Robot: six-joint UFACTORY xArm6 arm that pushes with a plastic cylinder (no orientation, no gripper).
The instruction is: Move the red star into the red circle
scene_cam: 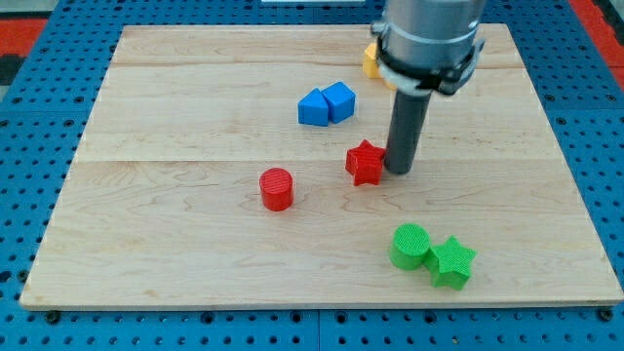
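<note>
Red star (366, 163) sits near mid-table, slightly right of centre, flat on the wood. My tip (400, 171) is touching or just beside its right edge, so the star lies directly left of the tip. Red circle (277, 189) is further left and a bit nearer the camera, apart from the star with bare wood between them. Tip, star and circle are roughly in line, so a push left and slightly near should carry the star to it, I'd judge.

Star looks like a small, chunky five-pointed block, matte red, lying flat; off-centre contact could spin it.

End effector is a plain dark rod, no jaws, nothing to open or close; it holds nothing.

Outward: two blue blocks (327, 104) touching, far of the star; a yellow block (371, 60) mostly hidden behind the arm; green circle (410, 246) and green star (452, 262) touching, near right. Table (146, 244) is pale wood.
</note>
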